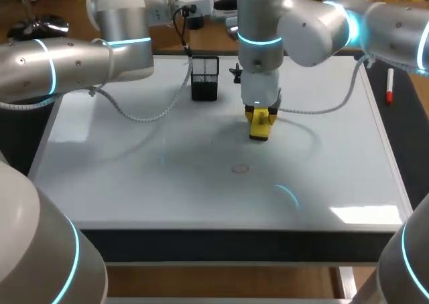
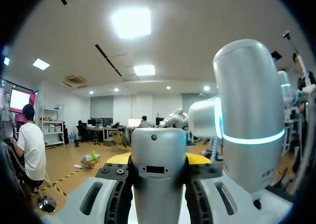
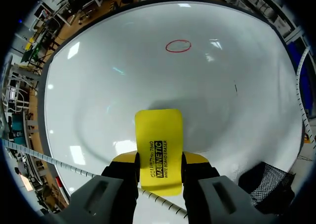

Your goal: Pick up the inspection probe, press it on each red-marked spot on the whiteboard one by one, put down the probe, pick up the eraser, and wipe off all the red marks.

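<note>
My right gripper [image 1: 260,118] is shut on the yellow eraser [image 1: 259,130], holding it low over the middle of the whiteboard [image 1: 134,157]. From the right wrist, the eraser [image 3: 158,130] sticks out between the fingers of that gripper [image 3: 159,160], and one red ring mark [image 3: 178,46] lies well ahead of it. That red ring [image 1: 240,169] is a little in front of the eraser. My left gripper [image 2: 158,161] is raised at the back middle and points out into the room, shut on the grey cylindrical probe [image 2: 158,150].
A black mesh holder [image 1: 204,78] stands at the board's back edge, with a small black object [image 1: 235,71] beside it. A red marker [image 1: 389,88] lies to the right, off the board. A coiled cable [image 1: 315,110] trails behind my right gripper.
</note>
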